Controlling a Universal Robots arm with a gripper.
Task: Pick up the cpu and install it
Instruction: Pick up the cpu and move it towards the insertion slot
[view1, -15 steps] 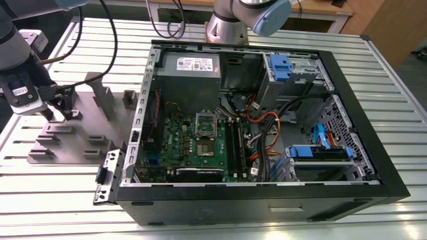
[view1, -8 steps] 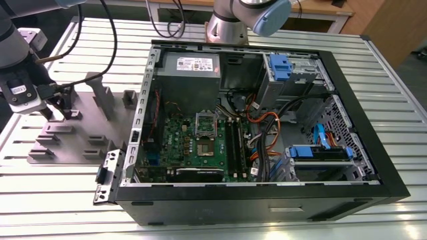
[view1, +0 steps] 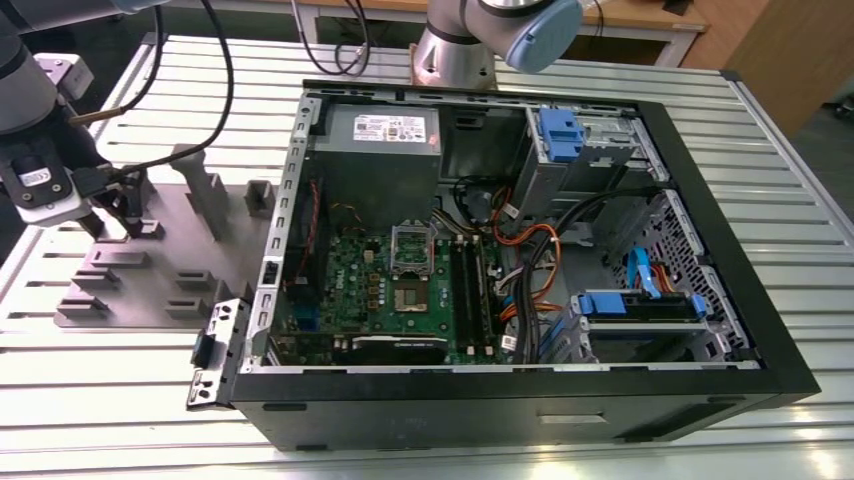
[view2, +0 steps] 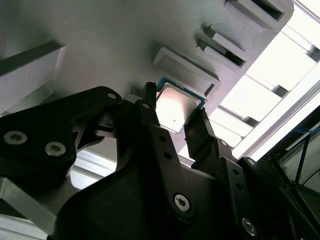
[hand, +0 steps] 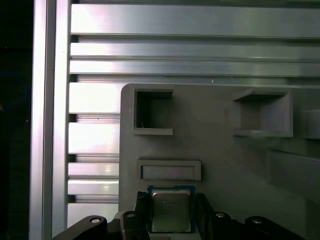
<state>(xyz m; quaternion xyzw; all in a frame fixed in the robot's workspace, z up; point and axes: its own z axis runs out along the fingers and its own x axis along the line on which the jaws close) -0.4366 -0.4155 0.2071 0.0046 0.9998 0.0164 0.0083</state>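
Note:
The cpu (view2: 176, 106) is a small square chip with a silvery top and green edge, lying low over the grey fixture plate (view2: 100, 45). My gripper (view2: 175, 116) has one black finger against each of the chip's two opposite sides. The first wrist view shows the same cpu (hand: 171, 212) between the fingers (hand: 142, 202), just below a raised rectangular ridge of the plate (hand: 210, 150). In the exterior view my gripper (view1: 118, 230) is down at the plate (view1: 160, 280), at that view's left, beside the open computer case. The green motherboard (view1: 387, 290) lies inside the case with its socket (view1: 407, 296) uncovered.
The black computer case (view1: 534, 400) lies open on the slatted aluminium table (view1: 787, 200), with a grey power supply (view1: 380, 150), blue drive brackets (view1: 641, 305) and loose cables (view1: 534, 260). The fixture plate carries upright posts (view1: 200, 190) and several pockets. The arm's base (view1: 461, 55) stands behind the case.

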